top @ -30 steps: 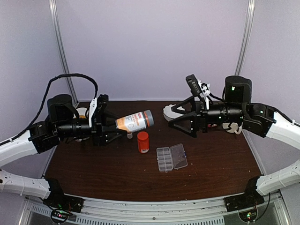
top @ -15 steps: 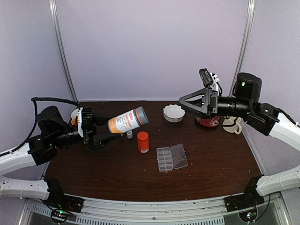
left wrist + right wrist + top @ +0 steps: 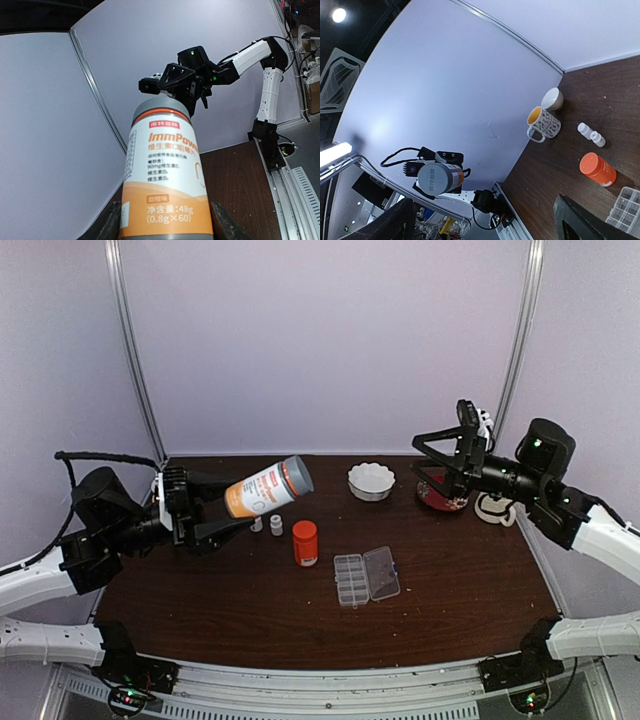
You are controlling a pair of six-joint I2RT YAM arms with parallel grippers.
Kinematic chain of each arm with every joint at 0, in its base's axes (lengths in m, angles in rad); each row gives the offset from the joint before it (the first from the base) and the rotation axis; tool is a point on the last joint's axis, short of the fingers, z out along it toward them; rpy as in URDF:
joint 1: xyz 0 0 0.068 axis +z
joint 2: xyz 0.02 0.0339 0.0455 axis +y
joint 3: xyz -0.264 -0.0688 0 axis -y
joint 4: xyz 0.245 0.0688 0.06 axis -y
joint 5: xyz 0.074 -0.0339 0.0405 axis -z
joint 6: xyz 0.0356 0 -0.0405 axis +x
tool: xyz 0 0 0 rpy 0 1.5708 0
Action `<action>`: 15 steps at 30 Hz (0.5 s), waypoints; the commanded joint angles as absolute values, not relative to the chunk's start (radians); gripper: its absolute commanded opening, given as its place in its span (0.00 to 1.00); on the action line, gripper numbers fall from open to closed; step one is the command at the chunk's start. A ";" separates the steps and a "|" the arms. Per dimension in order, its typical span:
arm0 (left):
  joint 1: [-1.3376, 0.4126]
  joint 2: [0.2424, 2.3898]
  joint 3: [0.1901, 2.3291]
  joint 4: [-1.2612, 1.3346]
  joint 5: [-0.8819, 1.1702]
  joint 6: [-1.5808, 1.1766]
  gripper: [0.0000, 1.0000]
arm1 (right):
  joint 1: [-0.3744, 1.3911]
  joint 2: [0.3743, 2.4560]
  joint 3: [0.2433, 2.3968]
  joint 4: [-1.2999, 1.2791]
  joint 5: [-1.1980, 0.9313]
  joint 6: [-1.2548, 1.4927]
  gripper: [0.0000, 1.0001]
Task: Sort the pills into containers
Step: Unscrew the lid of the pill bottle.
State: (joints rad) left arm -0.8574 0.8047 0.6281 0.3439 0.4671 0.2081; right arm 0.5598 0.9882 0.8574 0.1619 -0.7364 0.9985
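**A:** where's the box (image 3: 366,576) sitting?

**B:** flat on the table (image 3: 460,585), about mid-width and a bit skewed. It's clear plastic, thin and rectangular.

**A:** lid (image 3: 383,572)?

**B:** open, flopped flat to the right of the tray half. The tray half is split into small cells (image 3: 349,581), which look like two columns. The right wrist cam only catches one corner of it, bottom right. Can't tell if any pills are in there, it's too small.

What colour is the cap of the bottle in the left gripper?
Grey: the bottle cap shows best in the right wrist view.
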 commanded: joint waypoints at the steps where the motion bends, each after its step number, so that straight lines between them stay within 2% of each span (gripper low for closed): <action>1: -0.861 0.808 0.619 0.440 0.465 0.224 0.00 | 0.510 0.942 0.756 0.440 -0.742 1.149 1.00; 3: -0.861 0.810 0.618 0.448 0.468 0.223 0.00 | 0.488 0.931 0.695 0.551 -0.728 1.199 1.00; 10: -0.861 0.817 0.623 0.446 0.476 0.228 0.00 | 0.502 0.925 0.718 0.459 -0.677 1.165 1.00; 13: -0.860 0.823 0.624 0.450 0.482 0.234 0.00 | 0.557 0.914 0.755 0.353 -0.594 1.087 1.00; 15: -0.860 0.829 0.628 0.449 0.485 0.235 0.00 | 0.591 0.956 0.850 0.196 -0.588 1.026 1.00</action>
State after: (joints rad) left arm -0.8574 0.8215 0.6216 0.3698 0.4706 0.2161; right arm 0.5308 0.9321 0.7212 0.3752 -0.6563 1.1267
